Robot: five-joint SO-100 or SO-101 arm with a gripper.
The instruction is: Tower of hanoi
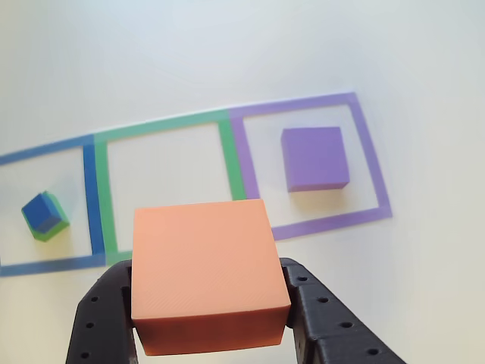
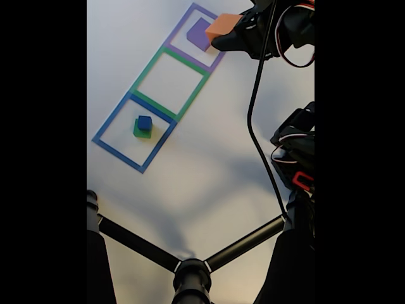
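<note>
**Orange cube held aloft over the frames**

In the other view, going left to right: a small blue cube (image 1: 42, 209) sits stacked on a green one (image 1: 51, 226) inside the blue frame (image 1: 92, 197), likely parked there. The green frame (image 1: 231, 159) stands free. The claw (image 1: 211, 318) is clenched on the orange cube (image 1: 204, 269), raised off the counter (image 1: 227, 53). The purple cube (image 1: 314, 158) rests in the purple frame (image 1: 371, 167).

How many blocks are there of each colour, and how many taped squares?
Orange block: 1, held in the tool
Purple block: 1
Blue block: 1, on the green one
Green block: 1
Taped squares: 3, blue, green, purple
Total: 4 blocks, 3 squares
</note>
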